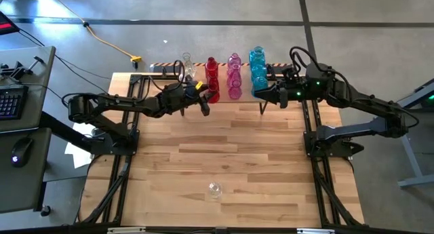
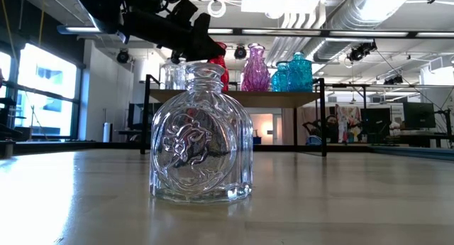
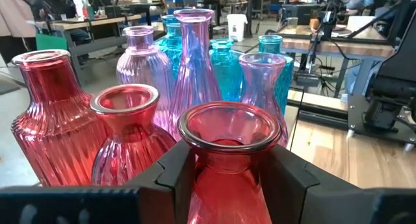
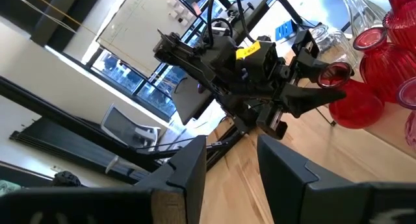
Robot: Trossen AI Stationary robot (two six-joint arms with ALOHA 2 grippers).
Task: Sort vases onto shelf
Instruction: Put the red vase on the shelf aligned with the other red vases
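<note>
- The shelf (image 1: 224, 91) stands at the far edge of the table (image 1: 224, 166); it serves as landmark here.
- On it, vases stand upright in colour rows running front to back: clear vases (image 1: 188, 64) at its left end, then red vases (image 1: 211, 70), pink vases (image 1: 234, 74), blue vases (image 1: 258, 70) at its right end.
- The left gripper (image 3: 229, 160) is at the shelf's front left edge, its fingers (image 3: 174, 175) clamped on the neck of a red vase (image 3: 227, 159). That vase is upright, long axis vertical, mouth up, in front of the other red ones.
- The right gripper (image 4: 232, 162) hovers at the shelf's front right, beside the blue vases, fingers apart with nothing between them.
- One clear square vase (image 2: 201, 135) stands alone on the table, well in front of the shelf, upright, neck up, with an embossed flower on its face.
</note>
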